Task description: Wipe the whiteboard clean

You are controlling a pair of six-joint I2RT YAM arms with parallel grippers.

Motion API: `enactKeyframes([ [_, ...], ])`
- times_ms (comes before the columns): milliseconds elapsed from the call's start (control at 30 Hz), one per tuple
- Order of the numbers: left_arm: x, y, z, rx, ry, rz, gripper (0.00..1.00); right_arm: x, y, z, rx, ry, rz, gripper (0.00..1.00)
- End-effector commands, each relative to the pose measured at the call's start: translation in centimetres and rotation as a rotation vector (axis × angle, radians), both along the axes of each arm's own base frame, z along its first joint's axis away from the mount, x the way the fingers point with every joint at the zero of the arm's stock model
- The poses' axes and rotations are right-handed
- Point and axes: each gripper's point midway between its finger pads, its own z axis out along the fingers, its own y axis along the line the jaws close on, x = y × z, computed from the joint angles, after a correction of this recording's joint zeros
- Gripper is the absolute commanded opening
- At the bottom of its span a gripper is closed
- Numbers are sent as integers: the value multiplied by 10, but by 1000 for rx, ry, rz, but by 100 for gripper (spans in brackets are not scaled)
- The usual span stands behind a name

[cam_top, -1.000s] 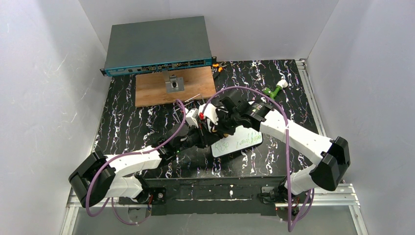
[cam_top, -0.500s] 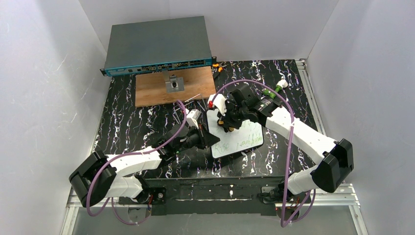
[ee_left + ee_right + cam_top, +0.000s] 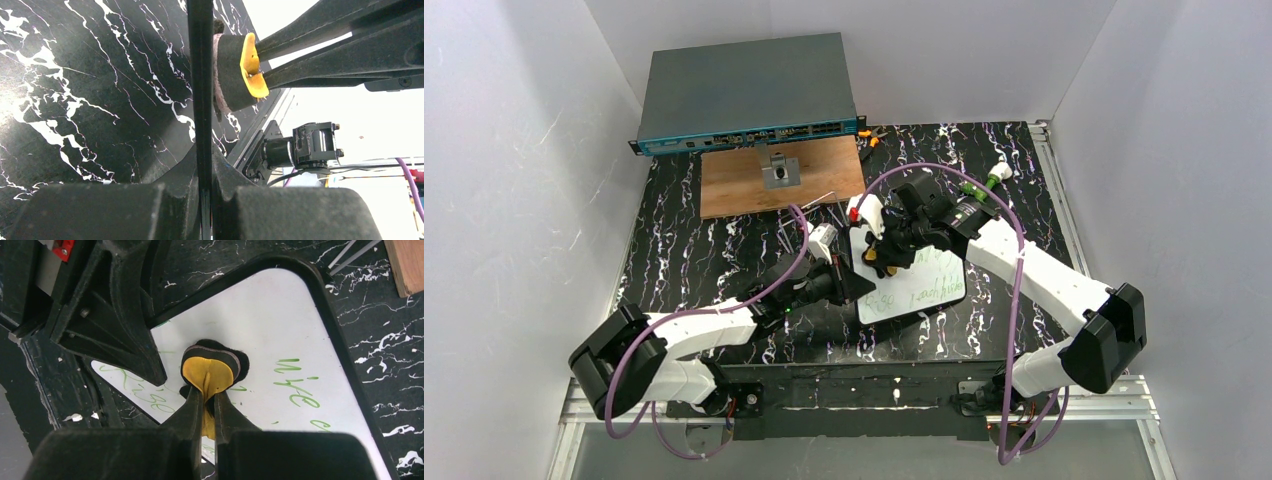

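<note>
- the left gripper (image 3: 849, 283) is nearest the bases. its jaws are clamped on the black rim at the left edge of the whiteboard (image 3: 919, 288), pinning it. in the left wrist view the rim runs edge-on straight up between the two fingers.
- the whiteboard is held up above the black marbled table (image 3: 684, 250) by the left gripper, a little right of centre and in front of the wooden panel (image 3: 744, 185).
- the right gripper (image 3: 208, 397) is closed on a yellow-backed eraser (image 3: 210, 366), whose dark felt face is pressed against the board's upper-left part.
- step in hand, as i judge it: wiping. the area above the eraser looks bare, but green writing lies beside and below it, so the job looks partly done.
- the next move calls for keeping the felt flat and pressed down, sweeping toward the green words at the near and right parts, while the left grip holds the board from sliding.
- writing: green handwriting reads roughly "wipe" on the right and something like "rise" near the left fingers. the rest is cut off or too loose to read.
- farther back lie a green marker (image 3: 982, 183) and a grey network switch (image 3: 744, 90). no label on it is legible.
</note>
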Motion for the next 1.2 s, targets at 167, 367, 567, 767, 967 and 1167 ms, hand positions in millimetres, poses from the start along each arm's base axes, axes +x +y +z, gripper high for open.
enactKeyframes([
  [167,-7,-5,-3,21,-28,-69,0,31,-6,12,21,-67,-132,1],
  [367,-7,-6,-5,22,-28,-74,0,-4,3,17,80,45,14,1],
  [567,-6,-7,-7,23,-21,-77,0,10,4,36,121,30,-45,1],
  [767,-6,-8,-8,21,-14,-81,0,63,-20,31,58,-92,-294,1],
  [967,-6,-8,-8,23,-12,-76,0,53,-24,16,39,-57,-252,1],
  [1167,-6,-8,-8,21,-10,-77,0,7,-11,12,65,36,-27,1],
])
